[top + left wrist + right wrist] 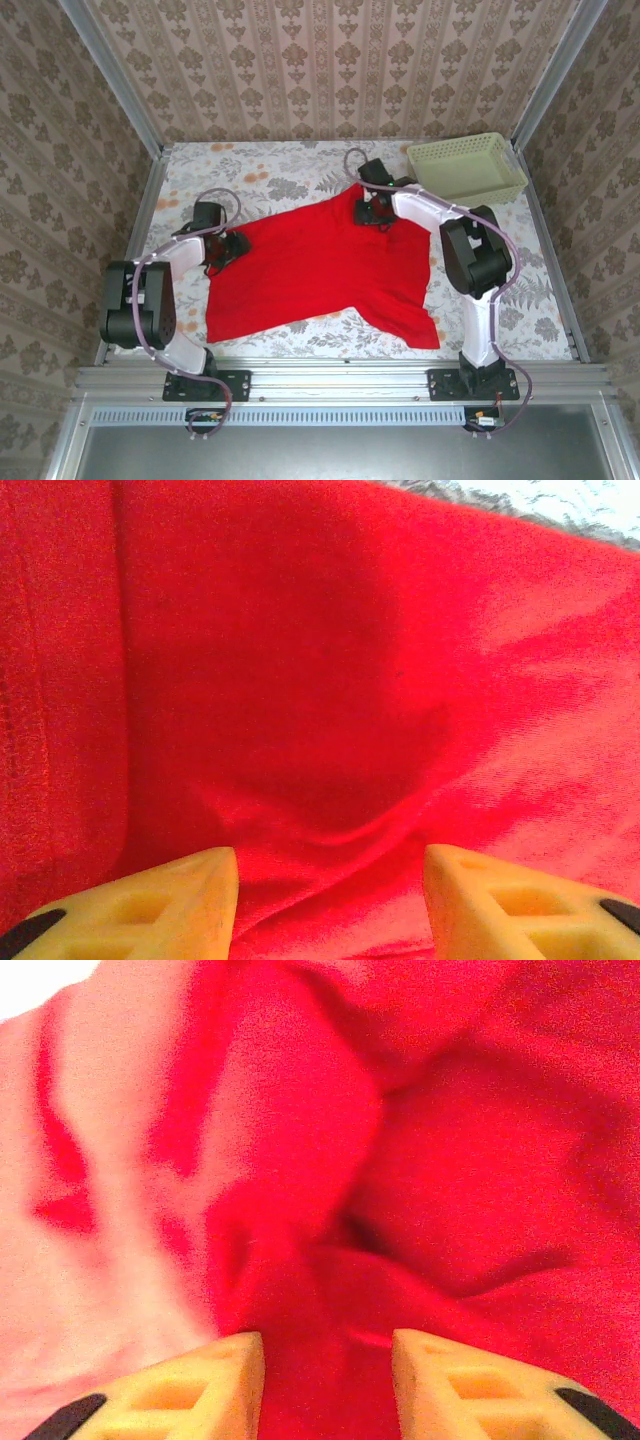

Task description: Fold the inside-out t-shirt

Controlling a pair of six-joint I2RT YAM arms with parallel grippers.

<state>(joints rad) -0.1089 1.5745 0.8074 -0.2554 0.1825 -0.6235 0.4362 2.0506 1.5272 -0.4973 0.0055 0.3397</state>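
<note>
Left end effector is sitting at the left edge of the red t-shirt. In its wrist camera I am seeing the two yellow fingers standing well apart over flat red cloth, gripping nothing. The right end effector is reaching to the shirt's far edge, near the pale green basket. Up close its fingers are standing closer together, but they are still part open over the raised ridge of cloth bunching between them, pinching nothing yet. The t-shirt is lying spread across the middle of the flower-patterned desk, with one sleeve trailing toward the near right.
</note>
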